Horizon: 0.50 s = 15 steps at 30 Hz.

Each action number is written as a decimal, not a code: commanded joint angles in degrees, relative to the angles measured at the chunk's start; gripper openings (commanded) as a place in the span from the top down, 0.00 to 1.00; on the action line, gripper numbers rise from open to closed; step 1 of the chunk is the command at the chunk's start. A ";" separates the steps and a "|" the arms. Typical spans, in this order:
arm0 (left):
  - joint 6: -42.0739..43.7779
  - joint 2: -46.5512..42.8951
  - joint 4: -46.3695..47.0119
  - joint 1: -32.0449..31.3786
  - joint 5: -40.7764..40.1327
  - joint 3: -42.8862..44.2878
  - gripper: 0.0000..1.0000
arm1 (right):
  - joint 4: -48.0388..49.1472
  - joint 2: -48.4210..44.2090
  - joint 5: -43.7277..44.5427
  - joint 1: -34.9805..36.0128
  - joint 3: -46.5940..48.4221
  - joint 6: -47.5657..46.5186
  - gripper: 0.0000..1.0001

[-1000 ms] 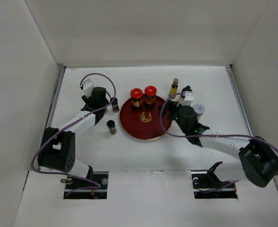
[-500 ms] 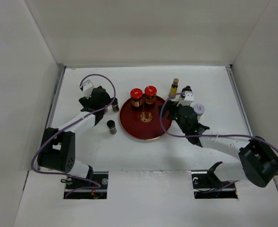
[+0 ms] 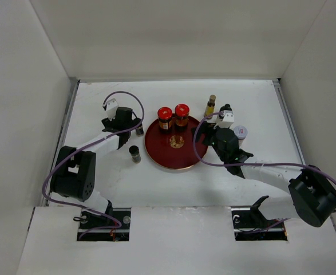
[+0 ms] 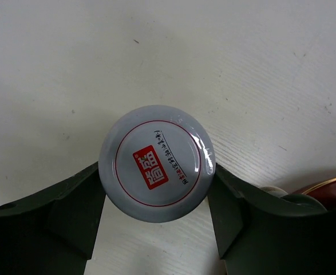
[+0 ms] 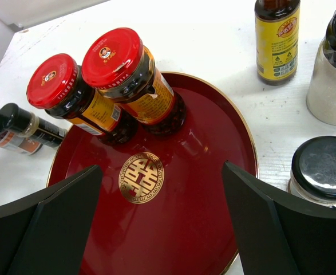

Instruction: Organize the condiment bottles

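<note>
My left gripper is closing on a white-lidded jar with a red logo, just left of the round dark red tray; the jar is hidden under the gripper in the top view. Two red-lidded brown jars stand at the tray's far edge. My right gripper is open and empty above the tray. A slim amber gold-capped bottle stands right of the tray. A small black-capped bottle stands on the table left of the tray.
A small dark bottle sits between my left gripper and the tray. A white-lidded jar stands by the right arm. A black-lidded jar and a glass shaker stand right of the tray.
My left gripper has moved down a little. The right arm and the bottles in view have not moved.
</note>
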 commanded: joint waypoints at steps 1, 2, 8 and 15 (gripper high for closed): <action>0.84 -0.46 0.98 0.52 -0.89 2.09 0.42 | 3.06 -0.17 -0.23 0.14 1.28 -0.39 0.08; 1.01 -0.72 0.98 0.44 -1.33 2.09 0.45 | 3.06 -0.17 -0.23 0.14 1.28 -0.39 0.08; 2.51 -2.22 0.80 0.17 -4.32 2.18 0.33 | 2.97 0.18 -0.76 0.23 1.55 -0.39 0.08; 3.30 0.33 0.80 0.35 -4.94 4.64 0.30 | 2.97 0.10 -0.76 0.32 1.55 -0.39 0.08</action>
